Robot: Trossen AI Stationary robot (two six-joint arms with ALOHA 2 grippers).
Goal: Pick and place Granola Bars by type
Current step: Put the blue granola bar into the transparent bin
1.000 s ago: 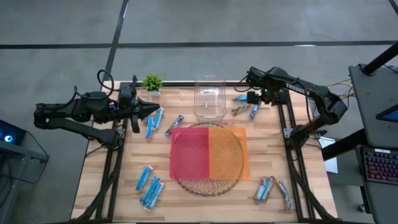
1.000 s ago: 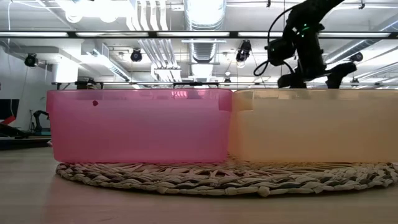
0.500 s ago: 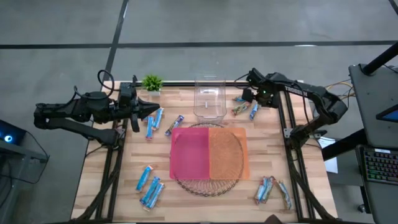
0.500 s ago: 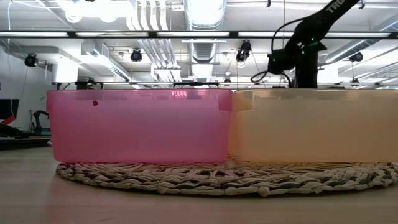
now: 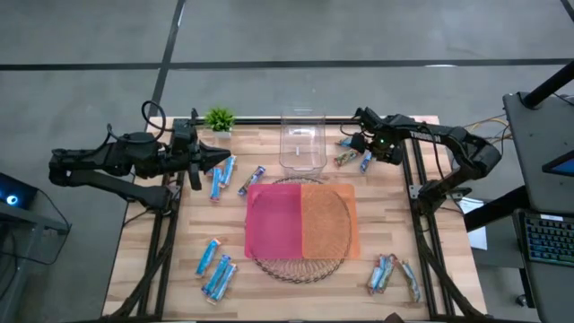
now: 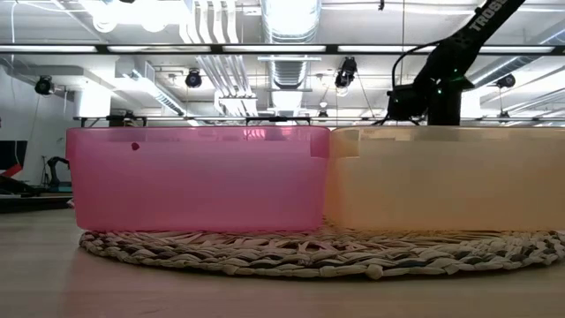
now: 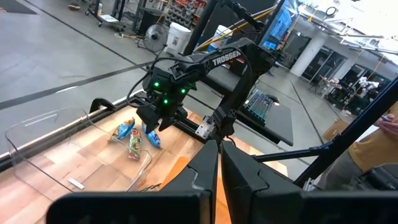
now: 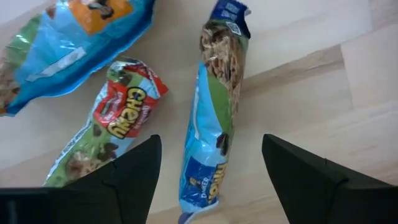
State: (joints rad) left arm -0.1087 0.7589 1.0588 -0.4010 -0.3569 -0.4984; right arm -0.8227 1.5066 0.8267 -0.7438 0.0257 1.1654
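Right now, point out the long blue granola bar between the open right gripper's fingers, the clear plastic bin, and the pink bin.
long blue granola bar (image 8: 214, 118), right wrist view, wrapper's middle.
clear plastic bin (image 5: 300, 118), high view, far rim.
pink bin (image 6: 194, 177), low view, front wall.

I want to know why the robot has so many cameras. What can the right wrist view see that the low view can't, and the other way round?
Only the right wrist view shows the shiny wrapped granola bars: a blue-and-green bar lying between the open right pincer fingers, a red-labelled chewy bar beside it, and a blue one. Only the low view shows the pink plastic bin, the orange plastic bin and the woven round mat. Both show the wooden table.
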